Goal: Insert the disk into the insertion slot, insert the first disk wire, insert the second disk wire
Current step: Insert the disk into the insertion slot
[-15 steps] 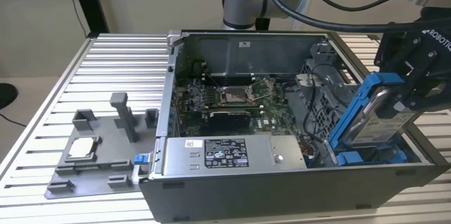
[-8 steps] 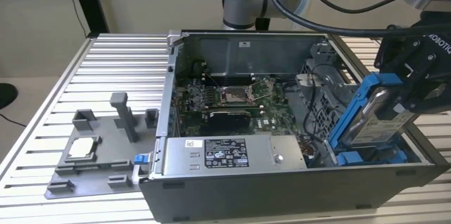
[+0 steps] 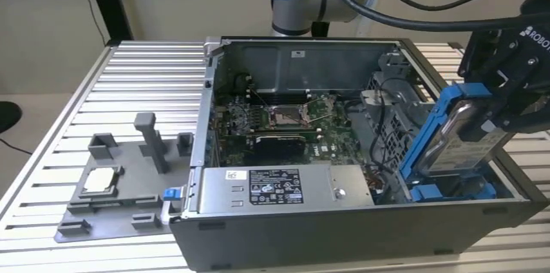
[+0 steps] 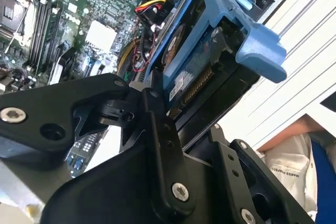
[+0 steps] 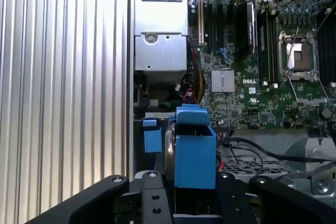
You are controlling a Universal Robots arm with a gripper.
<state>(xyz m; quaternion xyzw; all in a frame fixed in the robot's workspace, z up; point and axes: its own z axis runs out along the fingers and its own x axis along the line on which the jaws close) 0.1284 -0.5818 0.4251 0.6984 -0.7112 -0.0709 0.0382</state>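
Clearly, the gripper (image 3: 496, 113) is clamped on the upper end of the disk (image 3: 449, 139), its fingers pressed onto its flat faces, not the blue frame, from both sides. The disk stands on edge and leans, its lower end down among the blue guides of the insertion slot (image 3: 455, 191) at the exterior view's right of the open computer case (image 3: 344, 237). I cannot tell whether the frame already touches the guides.

As I judge it, the step in hand is seating the disk, and the tilt is what matters. The frame's edges should line up with the blue guides before any push, or one corner could jam. A small blue tab (image 5: 152, 136) sits just beside the frame in the first wrist view, so sideways drift should be kept small.

Just past the slot, a bundle of red, yellow and black wires (image 4: 149, 10) lies near the disk's far end and could get pinched under it. Farther off are the grey power supply (image 3: 279, 187) and the motherboard with its processor socket (image 3: 286, 116), both well apart from the work. A grey fixture tray (image 3: 112, 179) lies on the table outside the case.
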